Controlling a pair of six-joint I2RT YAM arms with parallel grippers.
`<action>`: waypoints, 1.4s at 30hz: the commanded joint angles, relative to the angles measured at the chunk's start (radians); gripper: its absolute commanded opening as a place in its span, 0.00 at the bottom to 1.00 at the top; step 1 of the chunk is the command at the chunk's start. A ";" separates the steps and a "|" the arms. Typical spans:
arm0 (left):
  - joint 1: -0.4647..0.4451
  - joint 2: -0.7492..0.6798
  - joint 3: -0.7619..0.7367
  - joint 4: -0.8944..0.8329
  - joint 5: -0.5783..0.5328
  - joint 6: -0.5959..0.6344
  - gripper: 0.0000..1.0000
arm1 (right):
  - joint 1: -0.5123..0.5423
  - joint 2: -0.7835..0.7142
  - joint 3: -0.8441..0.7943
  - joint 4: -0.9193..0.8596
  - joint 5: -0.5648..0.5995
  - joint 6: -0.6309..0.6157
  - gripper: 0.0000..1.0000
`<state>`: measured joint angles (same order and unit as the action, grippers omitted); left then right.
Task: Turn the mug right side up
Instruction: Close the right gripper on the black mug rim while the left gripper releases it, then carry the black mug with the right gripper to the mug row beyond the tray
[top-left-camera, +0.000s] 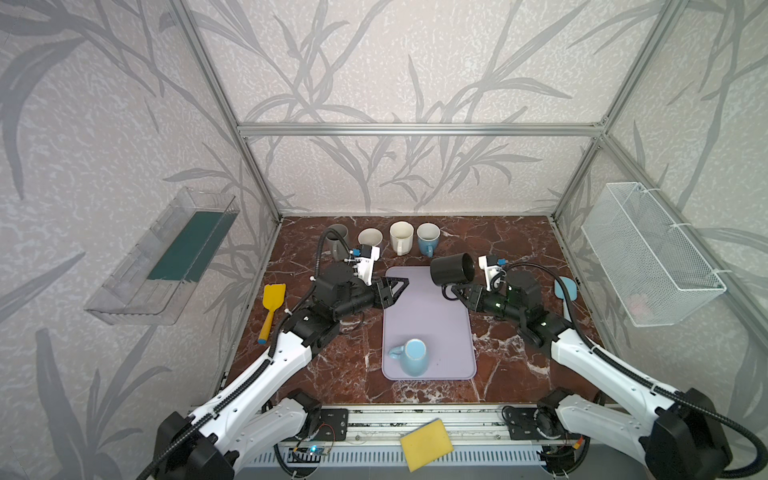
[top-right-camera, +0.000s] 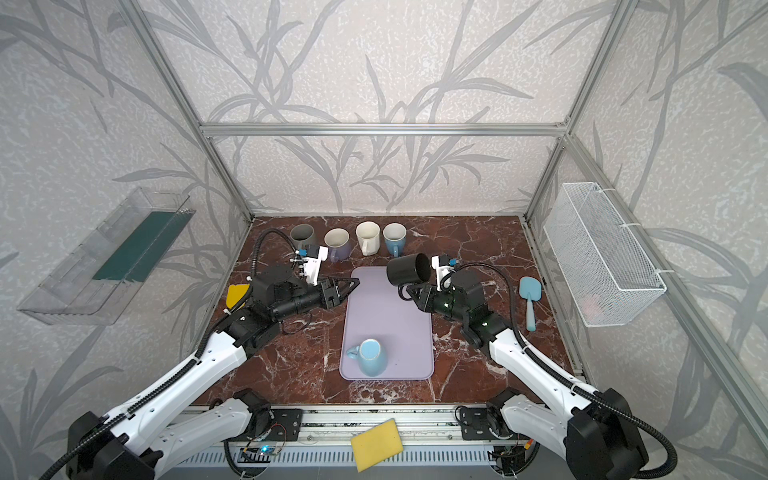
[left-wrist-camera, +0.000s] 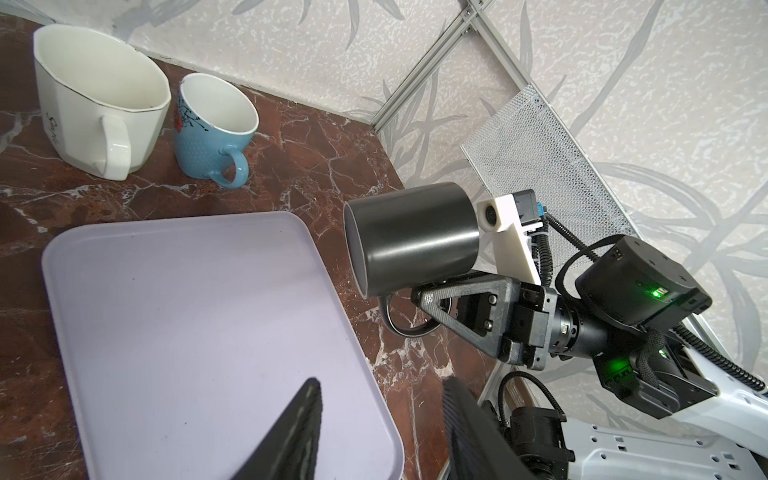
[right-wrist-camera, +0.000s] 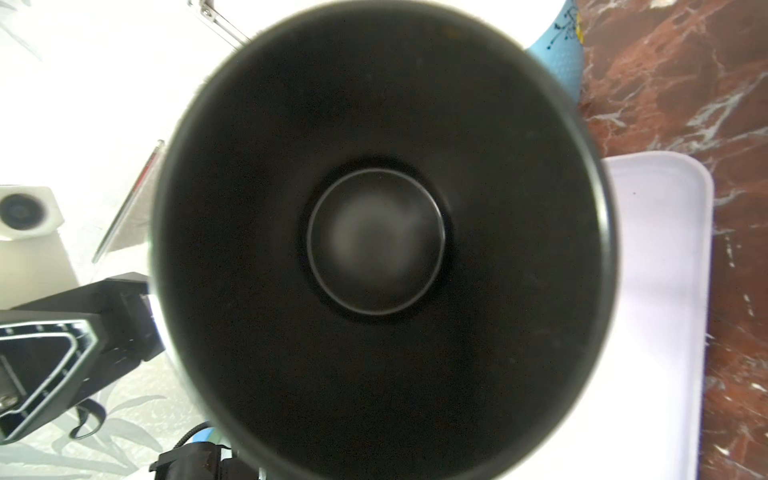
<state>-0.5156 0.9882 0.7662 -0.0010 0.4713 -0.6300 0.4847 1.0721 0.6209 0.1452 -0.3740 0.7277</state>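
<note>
A black mug (top-left-camera: 452, 269) (top-right-camera: 409, 269) hangs on its side above the far right corner of the lilac mat (top-left-camera: 428, 316). My right gripper (top-left-camera: 451, 291) (left-wrist-camera: 419, 297) is shut on its handle. The right wrist view looks straight into the black mug's dark inside (right-wrist-camera: 374, 241), which hides the jaws there. A light blue mug (top-left-camera: 413, 356) (top-right-camera: 372, 357) stands upside down at the mat's near end. My left gripper (top-left-camera: 399, 286) (left-wrist-camera: 380, 382) is open and holds nothing, over the mat's far left edge, apart from the black mug (left-wrist-camera: 415, 237).
Several upright mugs line the back: grey (top-left-camera: 338, 239), lilac (top-left-camera: 370, 237), cream (top-left-camera: 401, 237), blue (top-left-camera: 428, 237). A yellow spatula (top-left-camera: 272, 303) lies at the left, a light blue one (top-right-camera: 530, 299) at the right. A wire basket (top-left-camera: 648, 253) and a clear bin (top-left-camera: 166, 257) hang on the side walls.
</note>
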 joint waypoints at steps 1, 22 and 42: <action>0.005 -0.024 0.028 -0.026 -0.016 0.024 0.50 | -0.013 -0.002 0.066 0.080 0.016 -0.039 0.00; 0.006 -0.066 0.033 -0.112 -0.054 0.066 0.49 | -0.105 0.203 0.276 -0.069 0.055 -0.209 0.00; 0.005 -0.117 0.058 -0.200 -0.072 0.088 0.48 | -0.159 0.509 0.549 -0.220 0.194 -0.379 0.00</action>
<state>-0.5148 0.8894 0.7887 -0.1726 0.4126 -0.5659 0.3317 1.5688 1.0992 -0.1162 -0.2157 0.4019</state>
